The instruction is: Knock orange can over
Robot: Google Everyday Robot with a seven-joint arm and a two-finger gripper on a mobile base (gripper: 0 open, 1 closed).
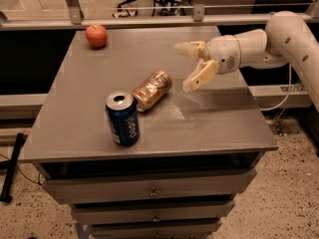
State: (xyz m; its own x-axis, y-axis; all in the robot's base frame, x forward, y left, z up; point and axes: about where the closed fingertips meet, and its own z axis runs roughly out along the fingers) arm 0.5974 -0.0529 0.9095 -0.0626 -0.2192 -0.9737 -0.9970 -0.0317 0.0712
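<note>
The orange can (pixel 152 90) lies on its side on the grey table (pixel 209 123), its silver top pointing toward the blue Pepsi can (pixel 122 118), which stands upright just to its left and close to touching it. My gripper (pixel 190 66) hovers above the table to the right of the orange can, apart from it. Its two cream fingers (pixel 200 76) are spread open and hold nothing. The white arm reaches in from the right edge.
A red apple (pixel 96 35) sits at the table's far left corner. The table has drawers below its front edge. A railing runs behind the table. A dark pole leans on the floor at the left.
</note>
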